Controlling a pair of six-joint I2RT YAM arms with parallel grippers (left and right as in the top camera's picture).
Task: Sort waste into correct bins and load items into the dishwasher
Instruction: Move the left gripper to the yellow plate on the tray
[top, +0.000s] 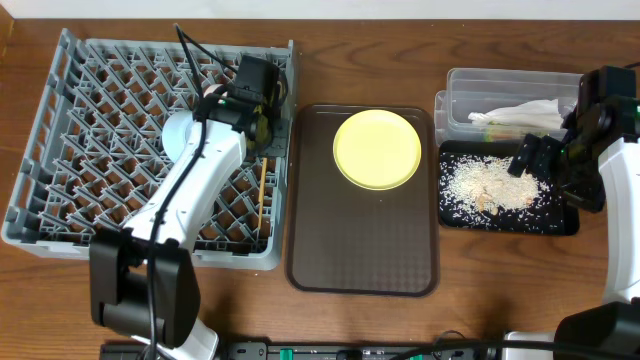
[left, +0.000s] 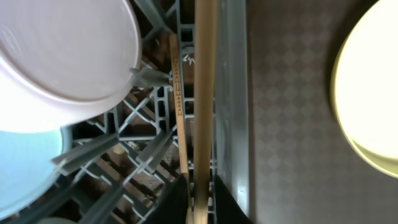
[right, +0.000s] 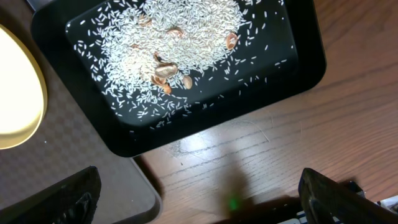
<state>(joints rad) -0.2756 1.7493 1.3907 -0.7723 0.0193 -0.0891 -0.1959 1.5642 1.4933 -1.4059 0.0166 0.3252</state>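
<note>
At the far left, the grey dish rack (top: 60, 150) holds a light blue bowl (top: 172, 135) and, in the left wrist view, a white bowl (left: 62, 56) overlapping it. The left gripper (left: 200, 196) hangs over the rack's right edge, slightly open over one wooden chopstick (left: 203, 93) — the second chopstick (left: 180, 118) lies just beside it among the pegs. The yellow plate (top: 377, 148) sits on the brown serving tray (top: 360, 250). Further right, the clear tub (top: 460, 85) contains the crumpled napkin (top: 525, 113), and the black tray (right: 292, 65) just beside it carries scattered rice scraps (right: 168, 43). The right gripper (top: 535, 157) hovers above that tray — its fingers (right: 68, 196) spread wide apart.
</note>
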